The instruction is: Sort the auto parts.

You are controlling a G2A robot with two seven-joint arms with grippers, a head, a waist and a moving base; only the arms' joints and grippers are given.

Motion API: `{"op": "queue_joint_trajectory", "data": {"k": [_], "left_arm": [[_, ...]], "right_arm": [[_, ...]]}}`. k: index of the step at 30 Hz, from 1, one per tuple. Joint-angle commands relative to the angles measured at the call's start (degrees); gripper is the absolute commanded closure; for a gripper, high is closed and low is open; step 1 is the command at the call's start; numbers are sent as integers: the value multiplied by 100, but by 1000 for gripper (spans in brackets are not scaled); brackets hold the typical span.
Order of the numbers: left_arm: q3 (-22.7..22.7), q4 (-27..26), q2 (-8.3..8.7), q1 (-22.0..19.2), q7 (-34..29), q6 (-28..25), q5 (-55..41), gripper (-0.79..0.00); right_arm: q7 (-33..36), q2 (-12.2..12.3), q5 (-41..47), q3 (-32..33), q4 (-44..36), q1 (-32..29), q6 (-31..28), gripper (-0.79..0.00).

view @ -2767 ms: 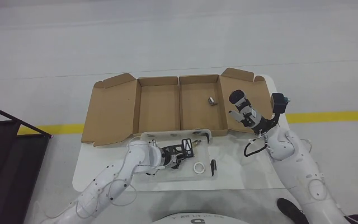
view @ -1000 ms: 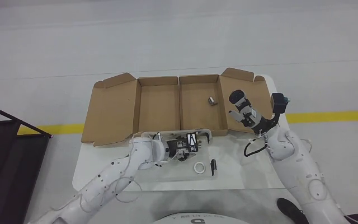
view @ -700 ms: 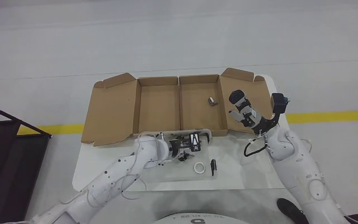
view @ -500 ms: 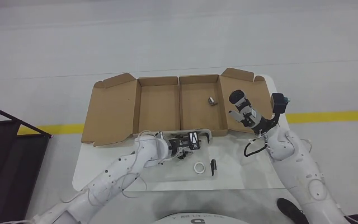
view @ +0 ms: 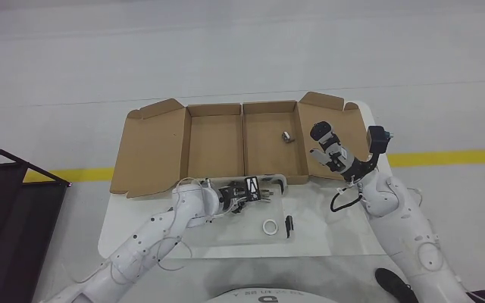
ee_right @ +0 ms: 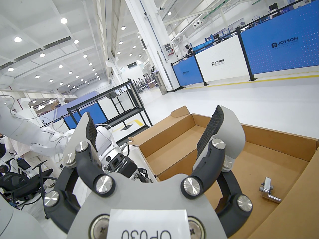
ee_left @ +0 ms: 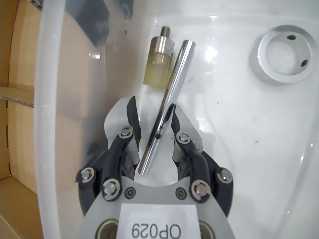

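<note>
In the white tray, a shiny rod is lying flat just beside a yellowish fitting; a metal ring is sitting apart. A small bracket is lying outside the tray, in a box.

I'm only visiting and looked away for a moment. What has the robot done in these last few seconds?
The left gripper moved across the clear tray toward the cardboard box and now straddles a steel rod, open, not yet clamped. The right gripper stayed raised and open over the box. The metal ring and the small part in the box did not move.
</note>
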Motion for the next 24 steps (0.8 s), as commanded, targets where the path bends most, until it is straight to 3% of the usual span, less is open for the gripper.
{"op": "queue_joint_trajectory", "data": {"k": [1,12,16,24], "left_arm": [[0,-31,10,42,-37,-47,48,-332],[127,-14,-34,41,-177,-122,153,-222],[135,-18,-42,35,-217,-128,192,0],[53,-195,-23,82,-306,-270,132,0]], "right_arm": [[0,0,0,0,0,0,0,-785],[0,0,0,0,0,0,0,-785],[0,0,0,0,0,0,0,-785],[0,0,0,0,0,0,0,-785]]}}
